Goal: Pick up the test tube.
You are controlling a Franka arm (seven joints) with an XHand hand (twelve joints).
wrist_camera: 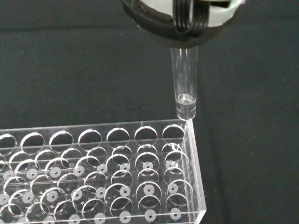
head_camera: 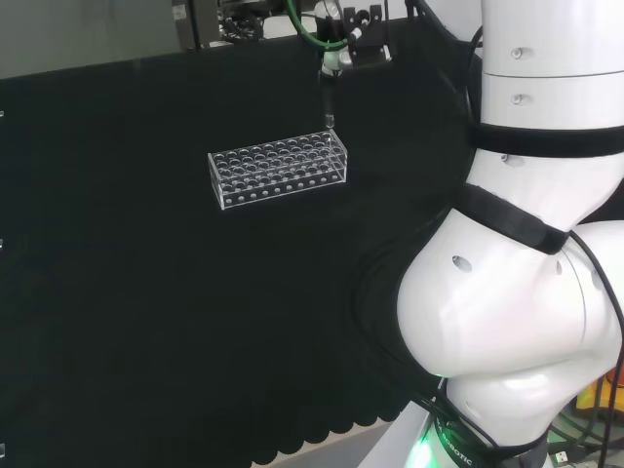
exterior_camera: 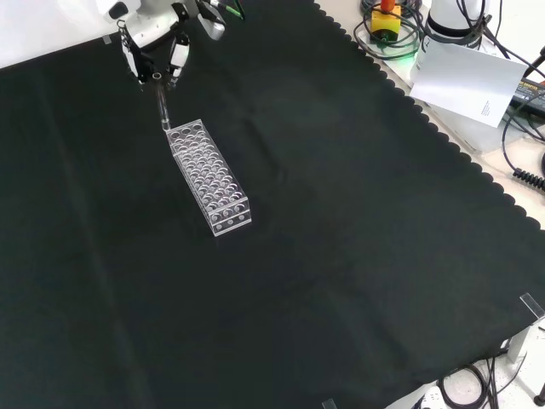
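A clear test tube (wrist_camera: 185, 81) hangs upright from the hand (exterior_camera: 153, 47), its rounded bottom just above the corner of a clear plastic rack (wrist_camera: 117, 172). In the front view the tube (exterior_camera: 162, 109) is pinched between the hand's fingers above the far end of the rack (exterior_camera: 209, 177). The head view shows the tube (head_camera: 330, 105) held over the rack's (head_camera: 280, 171) far right corner, below the hand (head_camera: 334, 54). The rack's holes that show hold no tubes.
The rack lies on a black cloth (exterior_camera: 341, 221) with a scalloped edge. A white paper sheet (exterior_camera: 464, 72), cables and a yellow and red object (exterior_camera: 386, 17) lie off the cloth at the front view's upper right. The arm's white links (head_camera: 526, 273) stand at the head view's right.
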